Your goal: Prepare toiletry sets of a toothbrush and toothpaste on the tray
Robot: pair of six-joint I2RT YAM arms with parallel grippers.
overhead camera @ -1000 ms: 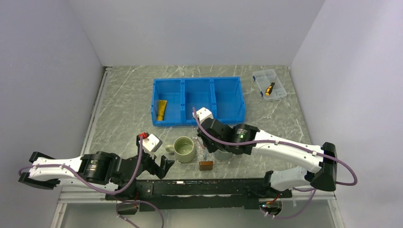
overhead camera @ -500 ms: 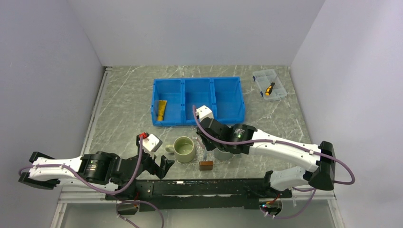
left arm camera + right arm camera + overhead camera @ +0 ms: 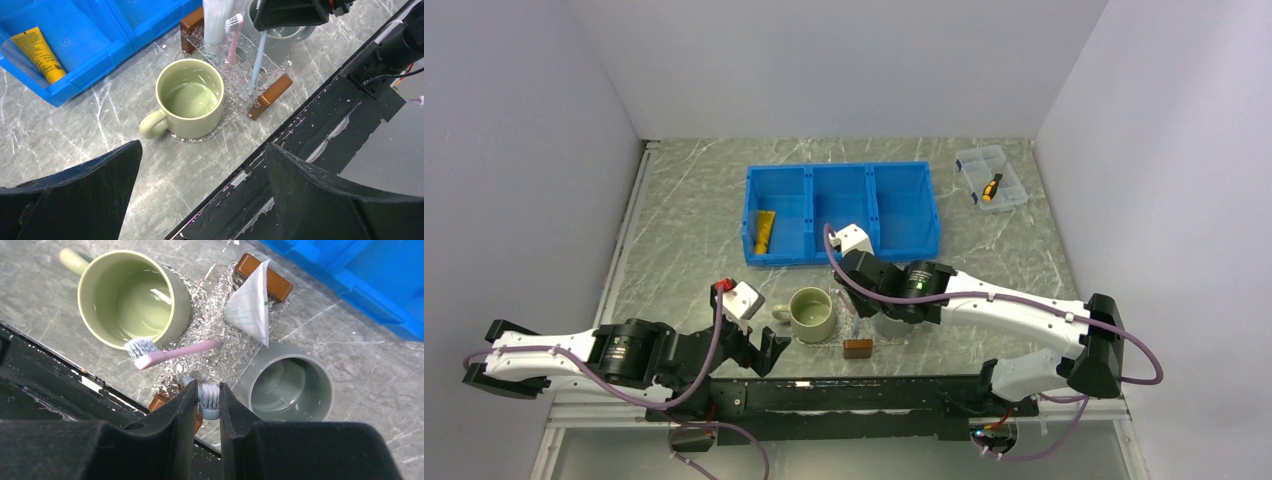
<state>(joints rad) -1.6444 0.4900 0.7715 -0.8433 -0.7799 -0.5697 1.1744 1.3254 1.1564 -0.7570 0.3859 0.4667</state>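
Observation:
My right gripper (image 3: pixel 209 395) is shut on the bristle head of the pale blue toothbrush (image 3: pixel 210 401) and holds it upright over the clear tray (image 3: pixel 216 359). In the left wrist view the toothbrush (image 3: pixel 257 62) hangs down, its lower end at the tray (image 3: pixel 235 82) near a brown handle (image 3: pixel 270 95). The white toothpaste tube (image 3: pixel 250 302) stands tilted on the tray by the far handle. My left gripper (image 3: pixel 202 150) is open and empty near the table's front edge, left of the tray (image 3: pixel 857 348).
On the tray a pink toothbrush (image 3: pixel 175 352) stands by a green mug (image 3: pixel 127 297), with a grey mug (image 3: pixel 290 385) beside it. The blue three-compartment bin (image 3: pixel 841 212) behind holds a yellow tube (image 3: pixel 764 232). A clear lidded box (image 3: pixel 991 178) sits far right.
My right arm has shifted slightly left with the toothbrush in its grip. The left arm has not moved.

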